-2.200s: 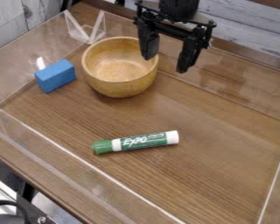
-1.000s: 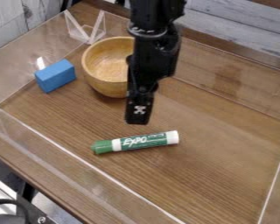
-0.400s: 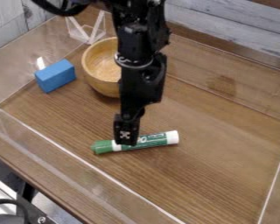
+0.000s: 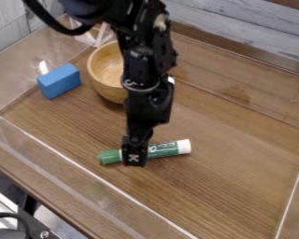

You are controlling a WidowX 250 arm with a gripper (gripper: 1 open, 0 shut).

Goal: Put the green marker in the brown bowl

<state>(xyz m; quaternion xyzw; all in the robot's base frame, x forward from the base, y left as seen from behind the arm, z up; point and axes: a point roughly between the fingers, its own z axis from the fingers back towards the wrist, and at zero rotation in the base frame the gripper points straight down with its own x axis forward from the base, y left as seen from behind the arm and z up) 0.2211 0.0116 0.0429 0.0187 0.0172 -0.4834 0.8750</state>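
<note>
Claw [image 4: 135,152] fingertips overlap the green marker [image 4: 159,149], hiding its middle lettering; contact cannot be confirmed. Brown bowl [image 4: 105,75], partly masked by the arm, stands at 11 o'clock from the marker, a blue block [image 4: 59,80] at its 9 o'clock. Wooden bench [image 4: 227,121] carries clear side walls. Claw spread wide, grasping nothing, pointing straight down.

Marker [image 4: 164,148] lying on the table [image 4: 239,140] at front, gripper [image 4: 135,155] standing over its left part, bowl [image 4: 111,75] sitting behind, block [image 4: 60,80] sitting left of bowl
</note>
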